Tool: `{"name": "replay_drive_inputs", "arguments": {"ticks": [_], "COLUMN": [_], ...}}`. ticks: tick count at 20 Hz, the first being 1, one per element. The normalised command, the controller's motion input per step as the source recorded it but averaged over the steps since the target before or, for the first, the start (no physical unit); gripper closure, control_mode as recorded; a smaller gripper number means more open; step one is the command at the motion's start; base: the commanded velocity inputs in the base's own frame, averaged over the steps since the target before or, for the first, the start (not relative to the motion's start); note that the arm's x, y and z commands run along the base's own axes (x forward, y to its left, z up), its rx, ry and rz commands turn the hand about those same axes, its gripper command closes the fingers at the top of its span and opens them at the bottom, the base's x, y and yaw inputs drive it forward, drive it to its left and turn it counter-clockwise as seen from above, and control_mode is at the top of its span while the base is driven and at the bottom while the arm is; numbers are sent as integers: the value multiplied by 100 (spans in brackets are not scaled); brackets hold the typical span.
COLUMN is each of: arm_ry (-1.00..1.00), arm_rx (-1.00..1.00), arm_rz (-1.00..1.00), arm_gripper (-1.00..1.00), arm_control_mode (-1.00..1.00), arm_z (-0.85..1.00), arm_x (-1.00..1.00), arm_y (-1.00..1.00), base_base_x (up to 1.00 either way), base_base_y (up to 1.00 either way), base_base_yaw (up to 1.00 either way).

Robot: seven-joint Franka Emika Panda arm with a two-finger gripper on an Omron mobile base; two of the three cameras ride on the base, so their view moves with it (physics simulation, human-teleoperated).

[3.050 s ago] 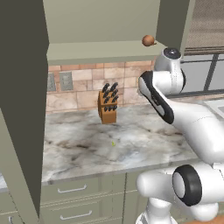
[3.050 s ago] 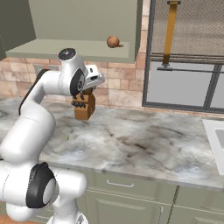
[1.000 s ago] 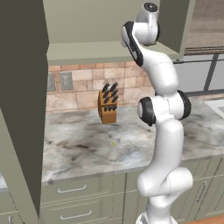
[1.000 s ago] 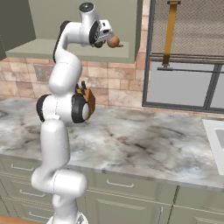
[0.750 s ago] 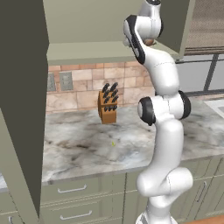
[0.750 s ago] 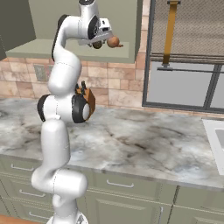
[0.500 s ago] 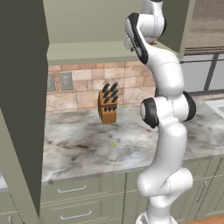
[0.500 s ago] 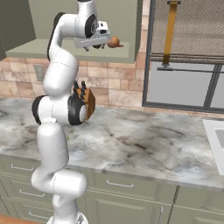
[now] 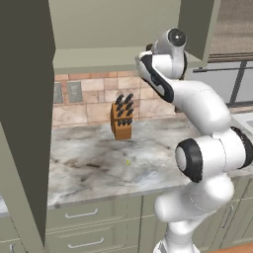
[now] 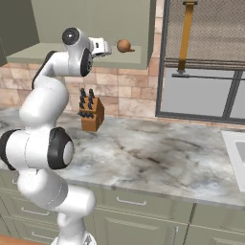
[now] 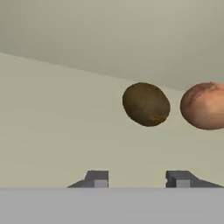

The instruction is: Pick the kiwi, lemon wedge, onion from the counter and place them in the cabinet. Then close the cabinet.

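Tool (image 11: 138,178): raised at the front of the open cabinet (image 10: 91,19), jaws apart with nothing between them.
Kiwi (image 11: 146,104): lies on the cabinet floor, ahead of the tool and clear of its fingertips (image 11: 97,178).
Onion (image 10: 124,46): on the same cabinet floor, just beside the kiwi, near the right-hand edge.
Lemon wedge (image 9: 128,161): a pale speck on the worktop (image 9: 94,163), in front of the knife block (image 9: 122,117).
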Motion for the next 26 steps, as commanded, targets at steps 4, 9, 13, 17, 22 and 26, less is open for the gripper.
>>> {"name": "replay_drive_inputs", "arguments": {"ticks": [4, 9, 13, 17, 22, 26], "arm_ry": [-50, -12, 7, 35, 63, 67], "arm_rx": [2, 9, 11, 5, 1, 4], "arm_rz": [0, -4, -8, -8, -5, -1], "arm_gripper": [-100, -100, -100, -100, -100, -100], "arm_control_mode": [-100, -100, -100, -100, -100, -100], "arm_z": [-80, -3, 0, 0, -31, -85], "arm_x": [-100, -100, -100, -100, -96, -54], "arm_y": [0, 0, 11, 15, 7, 0], "base_base_x": [0, 0, 0, 0, 0, 0], "base_base_y": [0, 0, 0, 0, 0, 0], "base_base_yaw": [0, 0, 0, 0, 0, 0]}}
